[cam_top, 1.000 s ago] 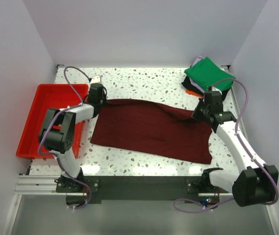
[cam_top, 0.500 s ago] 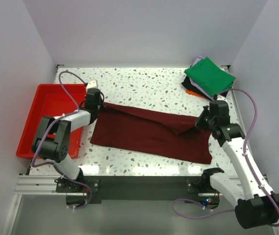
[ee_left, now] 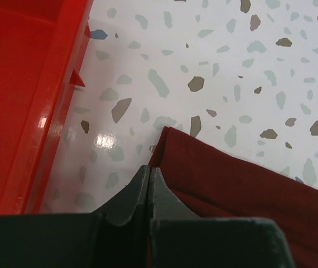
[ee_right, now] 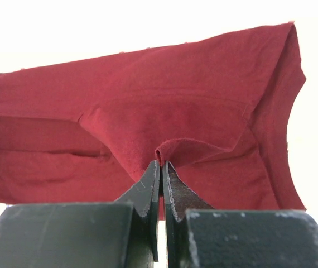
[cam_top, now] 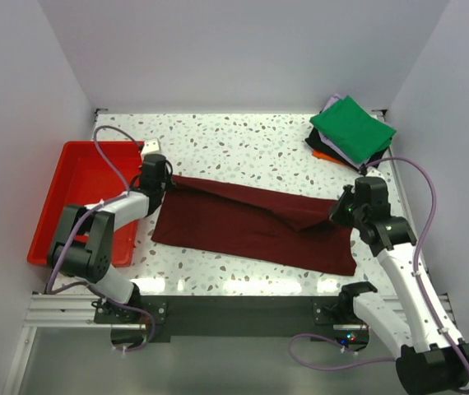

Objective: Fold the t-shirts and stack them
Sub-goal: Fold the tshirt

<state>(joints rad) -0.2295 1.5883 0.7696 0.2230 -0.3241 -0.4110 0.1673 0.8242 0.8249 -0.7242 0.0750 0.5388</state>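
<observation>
A large dark maroon t-shirt lies spread across the middle of the table, its far edge lifted and turned over toward the near side. My left gripper is shut on the shirt's far left corner; in the left wrist view the jaws are pressed together at the cloth's edge. My right gripper is shut on the far right edge, and a small pinch of maroon cloth sits between its closed tips. A stack of folded t-shirts, bright green on top, rests at the back right.
A red plastic tray sits along the table's left side, close to my left arm; its wall fills the left of the left wrist view. White speckled tabletop shows beyond the shirt. Walls close in the back and sides.
Both grippers have drawn the shirt's far edge toward the near side, widening the turned-over flap. The right arm has pulled back nearer to the base; the left shifted slightly.
</observation>
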